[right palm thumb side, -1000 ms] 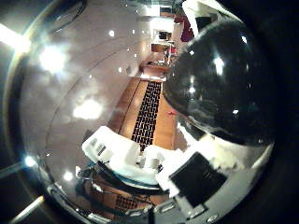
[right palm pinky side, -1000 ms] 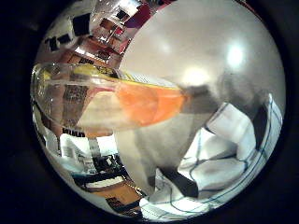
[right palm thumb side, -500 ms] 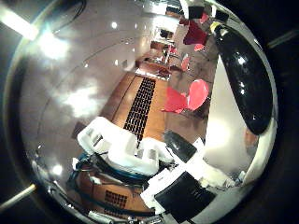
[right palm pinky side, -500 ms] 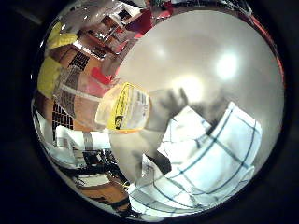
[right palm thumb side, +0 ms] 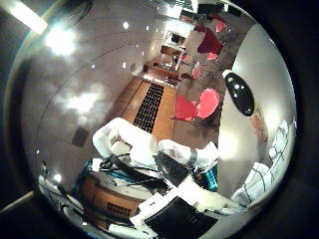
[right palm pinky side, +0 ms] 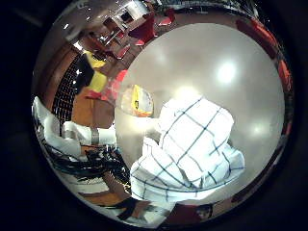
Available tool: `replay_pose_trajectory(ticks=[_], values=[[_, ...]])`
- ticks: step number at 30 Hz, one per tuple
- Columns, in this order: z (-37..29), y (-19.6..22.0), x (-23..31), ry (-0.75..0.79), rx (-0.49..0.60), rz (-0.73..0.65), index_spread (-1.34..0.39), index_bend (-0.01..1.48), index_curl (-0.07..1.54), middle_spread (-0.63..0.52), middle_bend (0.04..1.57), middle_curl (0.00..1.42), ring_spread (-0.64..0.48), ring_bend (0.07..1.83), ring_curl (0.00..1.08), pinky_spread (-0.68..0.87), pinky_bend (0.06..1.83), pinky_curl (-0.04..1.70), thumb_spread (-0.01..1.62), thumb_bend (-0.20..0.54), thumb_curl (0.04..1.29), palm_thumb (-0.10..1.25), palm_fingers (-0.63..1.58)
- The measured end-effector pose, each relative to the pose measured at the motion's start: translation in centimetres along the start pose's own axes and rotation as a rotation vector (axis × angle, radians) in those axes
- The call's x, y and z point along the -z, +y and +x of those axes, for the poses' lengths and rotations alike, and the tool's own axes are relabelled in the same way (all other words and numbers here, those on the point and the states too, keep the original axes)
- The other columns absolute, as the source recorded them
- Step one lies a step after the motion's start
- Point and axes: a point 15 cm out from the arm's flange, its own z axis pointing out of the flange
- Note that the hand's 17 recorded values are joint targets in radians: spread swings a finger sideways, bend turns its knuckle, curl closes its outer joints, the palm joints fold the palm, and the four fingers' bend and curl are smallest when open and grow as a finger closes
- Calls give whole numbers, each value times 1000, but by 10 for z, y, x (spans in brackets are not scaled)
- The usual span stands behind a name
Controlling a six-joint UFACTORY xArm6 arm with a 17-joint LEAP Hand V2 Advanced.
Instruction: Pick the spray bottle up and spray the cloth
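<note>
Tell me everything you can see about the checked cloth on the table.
The white cloth with dark grid lines lies crumpled in loose folds on the round pale grey table, reaching toward the table's edge. It looks like soft woven fabric. A clear bottle with orange liquid sits just beside it; whether they touch is unclear. Nothing rests on it.

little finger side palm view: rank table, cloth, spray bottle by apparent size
1. Table, round and white, fills most of the view.
2. Checked cloth, crumpled on the table.
3. Spray bottle, orange liquid, standing beside the cloth, clearly smallest; it stands farther from the camera than the cloth, so its true size is unsure.
</note>
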Motion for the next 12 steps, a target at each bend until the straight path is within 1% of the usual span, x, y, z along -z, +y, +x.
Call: replay_pose_trajectory(ticks=[8,12], values=[[-7,21,36,22,-27,23,-219,157,294,167,221,342,273,415,224,534,556,332,964,-28,300,496,137],[-13,28,50,42,-35,41,-211,157,292,170,223,345,273,408,226,529,560,318,978,-21,307,530,150]])
